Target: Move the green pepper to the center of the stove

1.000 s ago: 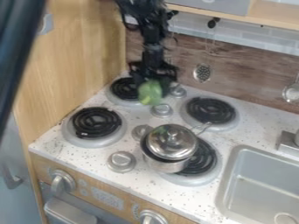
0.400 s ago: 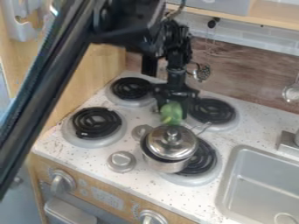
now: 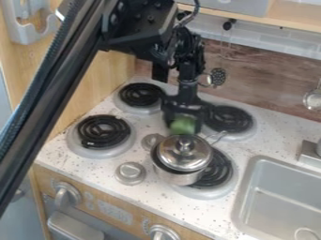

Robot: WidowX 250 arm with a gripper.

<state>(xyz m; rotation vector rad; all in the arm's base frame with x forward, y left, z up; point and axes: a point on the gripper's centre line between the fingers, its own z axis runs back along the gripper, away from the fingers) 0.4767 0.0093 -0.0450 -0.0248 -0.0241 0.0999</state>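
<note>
My gripper hangs over the stove between the two rear burners, just behind the lidded pot. It is shut on the green pepper, whose lower part shows beneath and between the fingers. The stove top is white and speckled, with four black coil burners. Whether the pepper touches the surface, I cannot tell.
A metal pot with a lid sits on the front right burner, close to the pepper. Silver knobs stand among the burners. The sink lies at the right; a strainer hangs behind.
The gripper and green pepper have moved right and toward the pot from the rear left burner. Since the later earlier frame, they have shifted only slightly. More of the arm is in view.
</note>
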